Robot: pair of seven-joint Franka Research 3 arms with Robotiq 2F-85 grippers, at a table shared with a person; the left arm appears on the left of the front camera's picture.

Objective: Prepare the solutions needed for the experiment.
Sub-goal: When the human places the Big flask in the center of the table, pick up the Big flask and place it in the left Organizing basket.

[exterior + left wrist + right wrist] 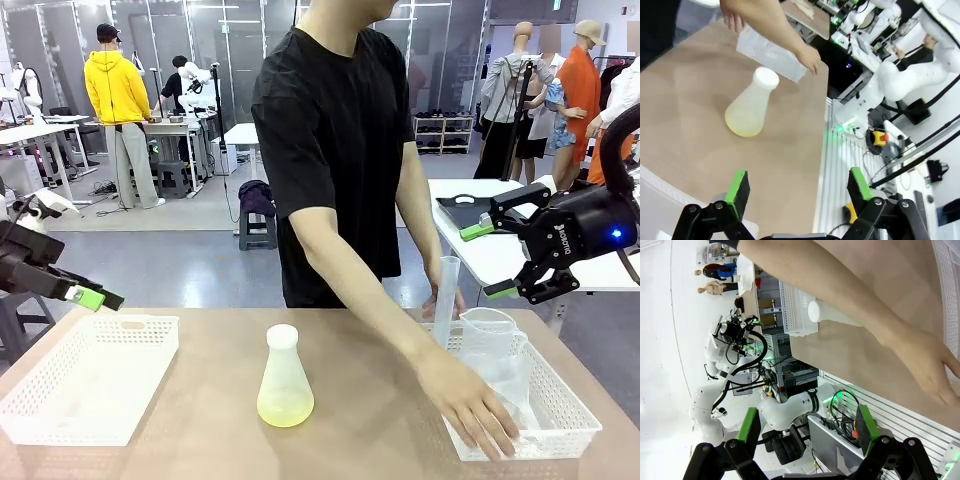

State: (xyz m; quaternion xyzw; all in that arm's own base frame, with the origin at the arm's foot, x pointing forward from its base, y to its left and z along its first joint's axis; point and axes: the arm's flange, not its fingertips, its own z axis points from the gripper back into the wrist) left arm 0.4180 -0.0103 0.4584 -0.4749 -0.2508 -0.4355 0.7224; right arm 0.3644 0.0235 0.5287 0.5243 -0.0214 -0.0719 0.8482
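Both of the robot's tools hang empty and wide apart: the left gripper, green pads spread with nothing between them, moves off the table's left edge just above the far corner of the left basket, while the right gripper — jaws equally spread and touching nothing — hangs in the air beyond the table's far right corner, above and behind the right basket. From the left wrist, the open left gripper looks across bare brown tabletop toward the flask; the right wrist view has the open right gripper looking down past the table's near edge, with the person's forearm crossing above it. The solutions, a shallow pale yellow layer, sit in the bottom of the single conical flask, which stands upright near the middle of the table, capped by one white stopper and well apart from both grippers. Open tabletop lies around the flask between the two white baskets — though the person's arm reaches across the right part of it, the hand resting on the right basket's near rim. That basket holds one tall graduated cylinder and one clear beaker.
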